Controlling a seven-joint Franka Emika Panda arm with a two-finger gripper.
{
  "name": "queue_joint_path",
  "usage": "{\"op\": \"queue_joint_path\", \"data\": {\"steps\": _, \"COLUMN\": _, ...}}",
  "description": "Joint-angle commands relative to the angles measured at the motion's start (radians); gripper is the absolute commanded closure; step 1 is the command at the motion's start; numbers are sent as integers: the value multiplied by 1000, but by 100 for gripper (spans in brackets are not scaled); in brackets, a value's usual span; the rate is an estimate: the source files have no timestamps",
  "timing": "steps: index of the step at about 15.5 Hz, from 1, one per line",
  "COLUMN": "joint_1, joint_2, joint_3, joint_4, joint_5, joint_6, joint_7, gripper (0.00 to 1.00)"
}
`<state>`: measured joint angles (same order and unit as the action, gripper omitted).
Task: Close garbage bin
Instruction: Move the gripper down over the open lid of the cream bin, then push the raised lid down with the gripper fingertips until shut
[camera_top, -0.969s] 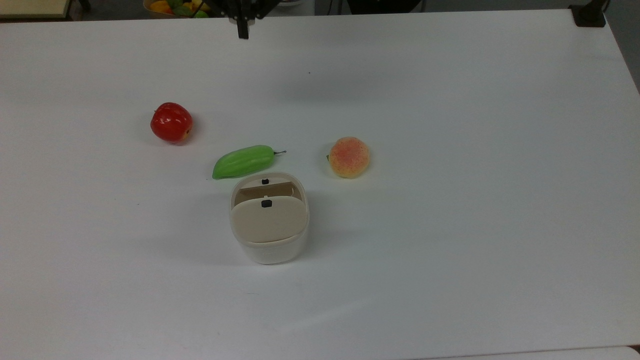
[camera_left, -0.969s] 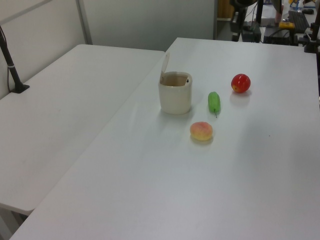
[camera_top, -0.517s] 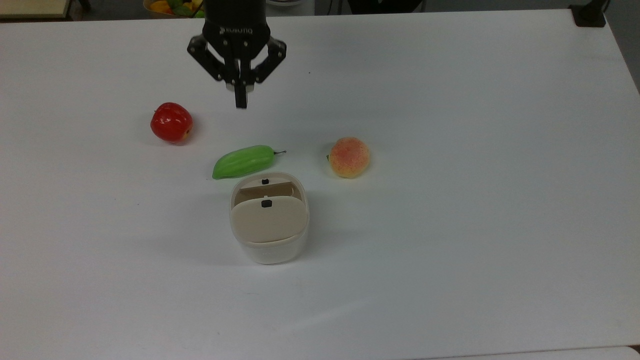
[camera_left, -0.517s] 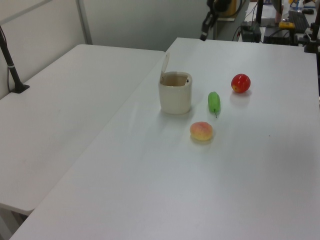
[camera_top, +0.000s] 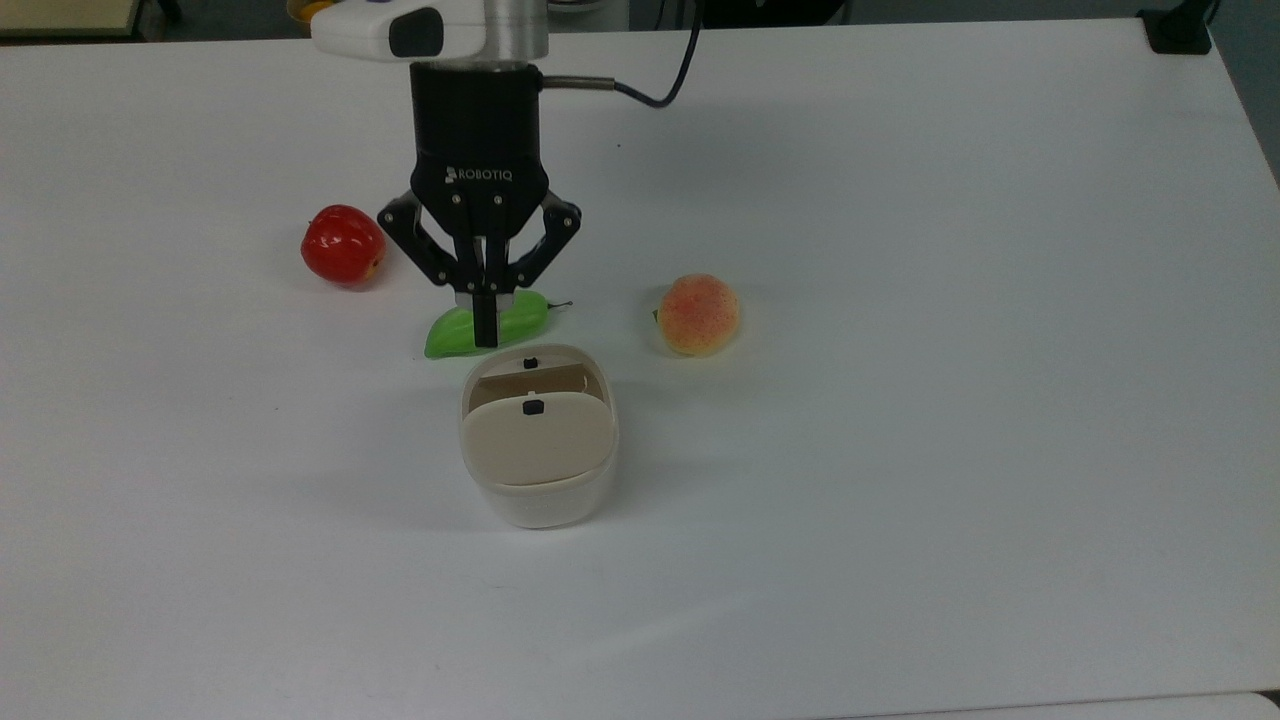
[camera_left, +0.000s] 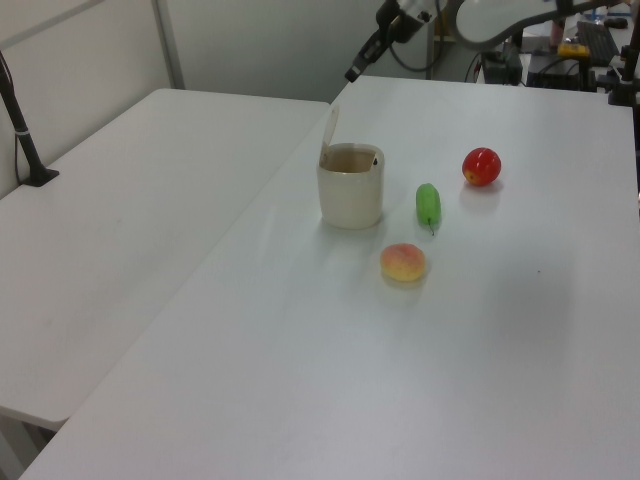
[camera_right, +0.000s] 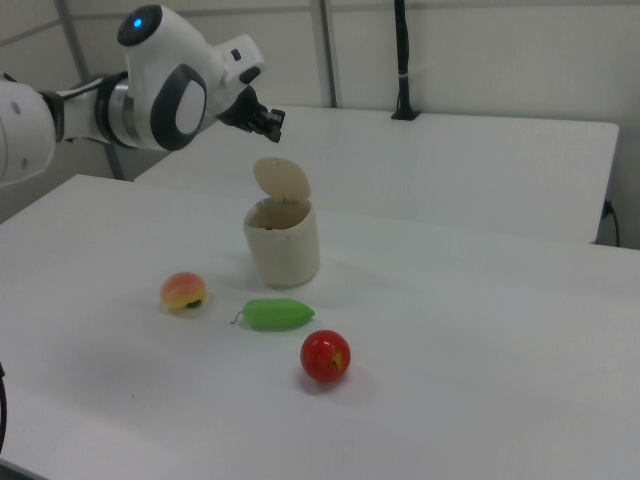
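Cream-white plastic bin (camera_top: 540, 470), rounded-square tub with smooth walls, standing mid-table (camera_top: 900, 500); flat beige hinged lid (camera_top: 538, 438) raised upright, small black button (camera_top: 533, 407) on it, mouth open. Beyond it, just beside the rim in the top view: glossy green ridged pod-shaped fruit (camera_top: 470, 328) with thin stem. Matt orange-pink round peach (camera_top: 698, 314) to the top view's right, apart from the bin; shiny red apple (camera_top: 342, 244) to the top view's left, farther off. Black claw (camera_top: 485, 335), fingers pressed together, nothing held, pointing at the bin's far rim in the top view and overlapping the green fruit; in the right view (camera_right: 275, 121) it hangs above the lid, clear of it. White glossy arm housing (camera_right: 165, 75) behind. Against half a second ago: claw has come nearer the bin across the table; bin, lid and fruits unmoved
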<state>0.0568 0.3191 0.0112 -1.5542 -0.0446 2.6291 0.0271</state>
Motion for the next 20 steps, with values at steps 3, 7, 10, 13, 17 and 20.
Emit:
{"op": "queue_joint_path", "data": {"steps": 3, "joint_1": 12, "joint_2": 112, "joint_3": -4, "joint_4": 19, "joint_5": 31, "joint_6": 273, "joint_7": 7, "gripper": 100}}
{"op": "queue_joint_path", "data": {"steps": 7, "joint_1": 23, "joint_2": 143, "joint_3": 1, "joint_4": 17, "joint_5": 28, "joint_6": 295, "joint_7": 2, "gripper": 100}}
{"op": "queue_joint_path", "data": {"steps": 10, "joint_1": 28, "joint_2": 130, "joint_3": 1, "joint_4": 13, "joint_5": 28, "joint_6": 278, "joint_7": 0, "gripper": 100}}
{"op": "queue_joint_path", "data": {"steps": 13, "joint_1": 28, "joint_2": 97, "joint_3": 1, "joint_4": 16, "joint_5": 19, "joint_6": 139, "joint_7": -6, "gripper": 100}}
{"op": "queue_joint_path", "data": {"steps": 17, "joint_1": 28, "joint_2": 67, "joint_3": 0, "joint_4": 16, "joint_5": 12, "joint_6": 26, "joint_7": -10, "gripper": 100}}
{"op": "queue_joint_path", "data": {"steps": 20, "joint_1": 25, "joint_2": 44, "joint_3": -5, "joint_4": 16, "joint_5": 2, "joint_6": -98, "joint_7": -22, "gripper": 100}}
